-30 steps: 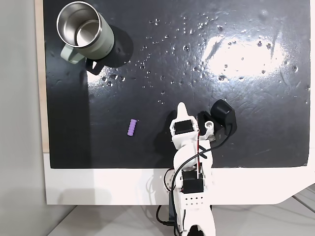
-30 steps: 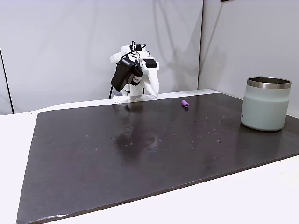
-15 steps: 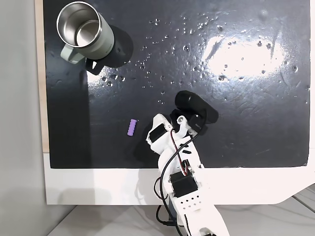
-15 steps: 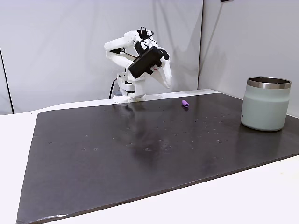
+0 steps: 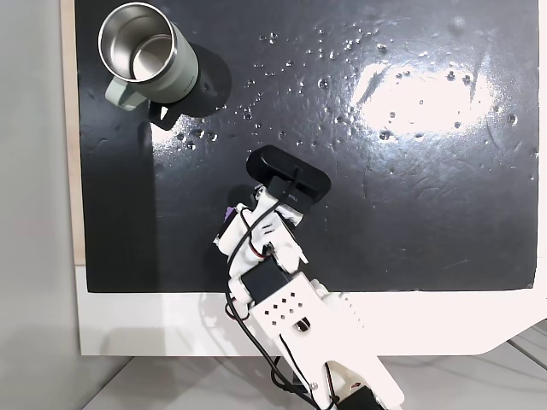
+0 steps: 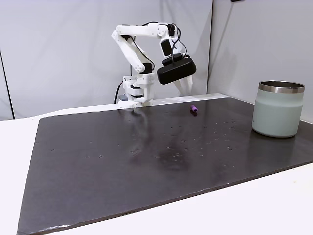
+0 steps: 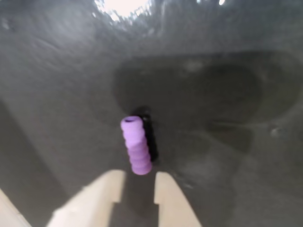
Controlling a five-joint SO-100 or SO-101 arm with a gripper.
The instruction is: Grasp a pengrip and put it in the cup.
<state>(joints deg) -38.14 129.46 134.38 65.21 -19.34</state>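
A tiny purple ribbed rubber pengrip (image 7: pixel 136 146) lay flat on the black, glossy mat (image 5: pixel 410 188), well apart from the cylindrical metal cup (image 5: pixel 147 56), whose shiny steel inside, pale grey-green outside and side handle showed in a fixed view from above. That cup stood upright near the mat's far left corner in that view, and the pengrip (image 5: pixel 227 213) sat well below it toward the mat's near edge, mostly covered by the white arm (image 5: pixel 291 316) leaning over it.

From the side, in a fixed view, the pengrip (image 6: pixel 194 108) lay on the mat to the left of the cup (image 6: pixel 278 108), with the arm's black wrist camera (image 6: pixel 176 72) hanging above and a little left of it.

In the wrist view the two pale fingertips of the gripper (image 7: pixel 137 182) were slightly parted, a narrow dark gap between them, holding nothing. The pengrip's near end lay just beyond that gap, close to the tips; I could not tell whether it touched them.
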